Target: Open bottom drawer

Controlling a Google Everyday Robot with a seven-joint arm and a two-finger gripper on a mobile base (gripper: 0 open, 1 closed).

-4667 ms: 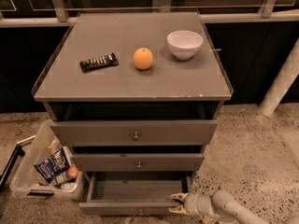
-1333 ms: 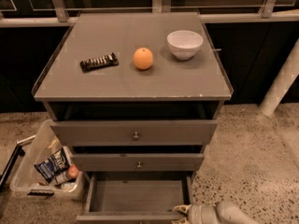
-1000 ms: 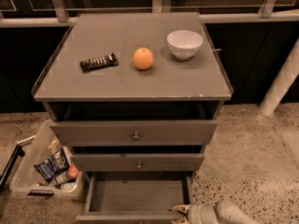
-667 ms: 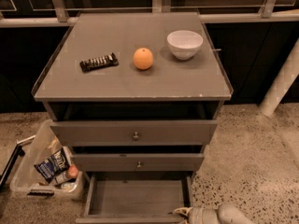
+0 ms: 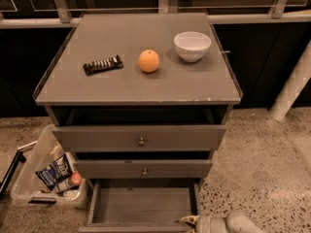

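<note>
The bottom drawer (image 5: 141, 205) of the grey cabinet is pulled far out, and its shallow empty grey tray shows from above. Its front panel lies at the frame's bottom edge and its knob is out of view. My gripper (image 5: 190, 221) is at the bottom edge, right at the drawer's front right corner, with the pale wrist trailing off to the right. The middle drawer (image 5: 144, 169) and the top drawer (image 5: 140, 139) stand slightly out, each with a small round knob.
On the cabinet top (image 5: 141, 89) lie a dark snack bar (image 5: 102, 64), an orange (image 5: 148, 60) and a white bowl (image 5: 192, 45). A clear bin (image 5: 44, 176) with packets stands on the floor at the left. A white post (image 5: 294, 84) leans at the right.
The bottom drawer has slid further out toward the camera, and my gripper has moved down with it toward the frame's bottom edge.
</note>
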